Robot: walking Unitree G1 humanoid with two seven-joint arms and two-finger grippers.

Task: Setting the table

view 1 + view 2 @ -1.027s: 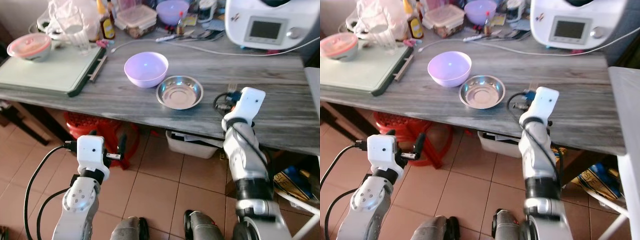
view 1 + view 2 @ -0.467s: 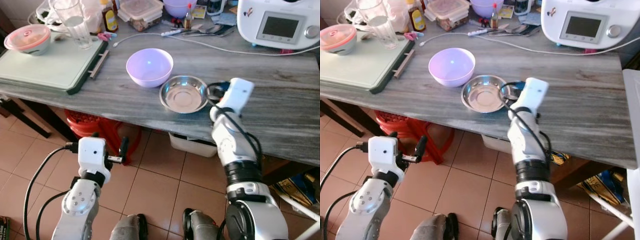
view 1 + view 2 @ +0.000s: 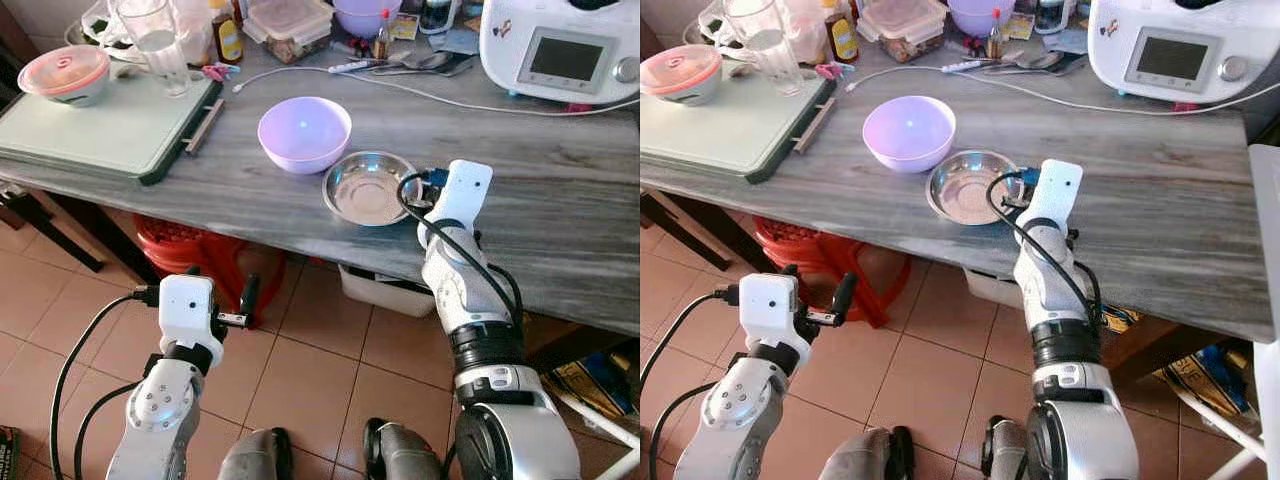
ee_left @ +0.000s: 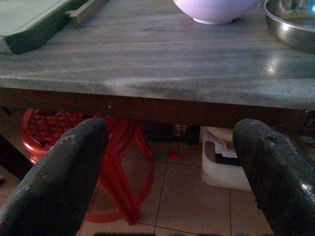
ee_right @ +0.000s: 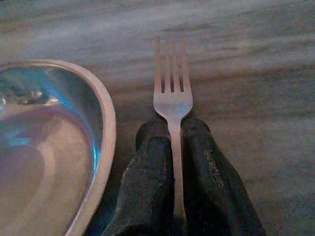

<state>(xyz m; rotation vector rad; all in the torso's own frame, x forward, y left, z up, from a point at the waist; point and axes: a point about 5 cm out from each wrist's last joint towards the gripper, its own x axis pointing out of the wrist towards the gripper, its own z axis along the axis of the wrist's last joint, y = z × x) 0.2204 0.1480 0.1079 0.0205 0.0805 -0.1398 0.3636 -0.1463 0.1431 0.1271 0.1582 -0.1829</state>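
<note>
A: In the head views we see the grey table (image 3: 560, 230) across the upper half of the frame, with the steel bowl (image 3: 368, 187) at its centre and the lilac bowl (image 3: 304, 133) just up and left of it. What about the arms?

B: We see the right arm reaching up from the lower right, its wrist beside the steel bowl's right rim. The left gripper (image 3: 243, 300) hangs at lower left over the tiled floor (image 3: 330, 370), below the table edge.

A: In the left wrist view we find the left gripper's two fingers (image 4: 59, 182) spread wide apart with nothing between them. The table edge runs across the upper half, a red stool (image 4: 113, 167) below it.

B: And in the right wrist view the right gripper (image 5: 172, 135) has its fingers pressed together on the handle of a fork (image 5: 171, 88) at the frame's centre. The tines point toward the top, over the tabletop, just right of the steel bowl's rim, not touching it.
</note>
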